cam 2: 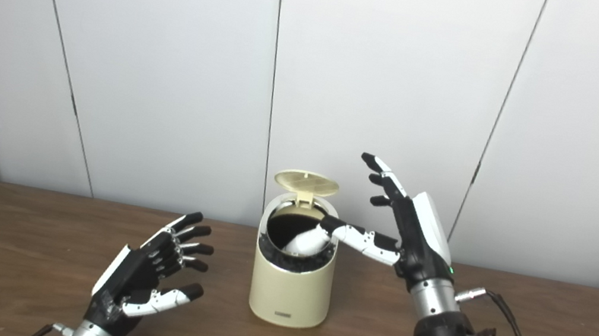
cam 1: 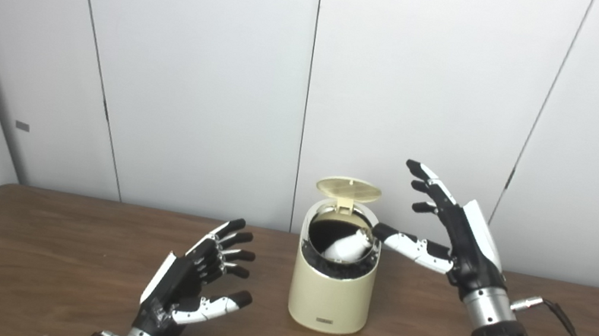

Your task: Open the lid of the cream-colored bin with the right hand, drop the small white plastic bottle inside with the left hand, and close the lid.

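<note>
White plastic bottle [cam 1: 348, 246] lies tilted inside the cream-colored bin [cam 1: 331, 293]; its lid [cam 1: 348, 188] stands upright just left of the empty, spread-fingered right hand [cam 1: 459, 241], nearer than the open-fingered left hand [cam 1: 191, 280].

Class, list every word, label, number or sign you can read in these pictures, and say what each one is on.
No text can be read.
Bin: a small dark label low on its front, too small to read.
Wall: a small grey tag at left, blurred, nothing legible.
</note>
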Controlling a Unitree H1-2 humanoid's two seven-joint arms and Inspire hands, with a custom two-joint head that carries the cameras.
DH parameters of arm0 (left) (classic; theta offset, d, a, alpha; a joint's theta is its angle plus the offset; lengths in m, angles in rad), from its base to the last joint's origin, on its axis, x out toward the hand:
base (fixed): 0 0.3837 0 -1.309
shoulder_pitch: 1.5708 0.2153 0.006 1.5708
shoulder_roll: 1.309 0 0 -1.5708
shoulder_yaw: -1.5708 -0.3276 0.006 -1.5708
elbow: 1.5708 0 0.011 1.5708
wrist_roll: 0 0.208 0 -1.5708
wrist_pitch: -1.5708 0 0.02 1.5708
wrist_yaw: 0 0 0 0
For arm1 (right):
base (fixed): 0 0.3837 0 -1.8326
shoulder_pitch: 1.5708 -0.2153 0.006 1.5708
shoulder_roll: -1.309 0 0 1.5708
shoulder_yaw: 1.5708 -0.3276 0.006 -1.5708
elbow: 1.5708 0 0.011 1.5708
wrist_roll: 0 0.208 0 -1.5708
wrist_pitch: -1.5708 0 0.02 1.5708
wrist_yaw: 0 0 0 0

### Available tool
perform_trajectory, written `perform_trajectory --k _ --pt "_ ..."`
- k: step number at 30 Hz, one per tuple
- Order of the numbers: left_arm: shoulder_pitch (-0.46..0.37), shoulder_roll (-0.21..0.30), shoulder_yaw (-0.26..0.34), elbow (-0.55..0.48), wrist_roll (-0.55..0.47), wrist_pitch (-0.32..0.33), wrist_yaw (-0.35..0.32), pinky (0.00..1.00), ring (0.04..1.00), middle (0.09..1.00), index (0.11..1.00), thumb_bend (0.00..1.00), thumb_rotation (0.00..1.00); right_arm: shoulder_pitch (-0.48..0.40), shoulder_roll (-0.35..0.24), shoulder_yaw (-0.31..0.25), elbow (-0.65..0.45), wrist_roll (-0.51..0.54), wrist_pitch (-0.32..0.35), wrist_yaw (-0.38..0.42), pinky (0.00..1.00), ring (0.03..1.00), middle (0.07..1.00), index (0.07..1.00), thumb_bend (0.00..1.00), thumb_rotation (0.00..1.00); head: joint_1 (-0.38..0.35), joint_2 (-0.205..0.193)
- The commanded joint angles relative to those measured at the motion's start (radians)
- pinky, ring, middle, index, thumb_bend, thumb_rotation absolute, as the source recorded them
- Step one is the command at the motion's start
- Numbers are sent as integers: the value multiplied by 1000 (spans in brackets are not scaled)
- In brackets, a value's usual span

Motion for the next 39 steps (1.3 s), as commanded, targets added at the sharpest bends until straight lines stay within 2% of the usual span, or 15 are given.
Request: perform_trajectory --k 1,5,9,13,17,21,26,34,39 --pt "-11 -19 5 12 13 -29 -3 646 758 844 919 765 124 -67 -9 6 -16 -12 28 23 824 910 921 903 671 657 0 -1" --pt "-10 -29 11 20 38 -29 -2 651 755 832 911 779 155 -110 -20 39 2 -42 61 60 846 923 931 905 668 679 -2 1" --pt "-7 -37 12 24 36 -29 -13 662 761 834 908 781 156 -150 -38 74 20 -81 67 92 846 923 930 906 676 754 6 2" --pt "-5 -42 8 27 21 -28 -26 677 776 853 910 771 140 -191 -57 110 26 -106 72 148 822 928 933 924 718 881 15 5" --pt "-4 -51 14 28 19 -28 -30 670 773 856 913 764 127 -218 -56 129 34 -121 78 171 831 919 906 895 755 934 18 8" --pt "-2 -54 12 31 14 -29 -35 652 771 858 915 752 118 -228 -53 138 45 -130 64 172 763 882 877 862 740 886 21 12" --pt "-3 -56 14 31 12 -29 -36 655 775 861 917 754 120 -227 -66 152 33 -149 53 181 784 885 872 856 731 874 26 17" --pt "-7 -55 15 28 6 -28 -39 644 770 863 925 732 122 -198 -89 146 -39 -175 64 198 820 857 781 738 704 822 31 29" --pt "-4 -53 13 24 0 -27 -39 644 771 868 928 725 123 -187 -107 139 -65 -181 71 213 785 847 765 720 708 794 31 33"
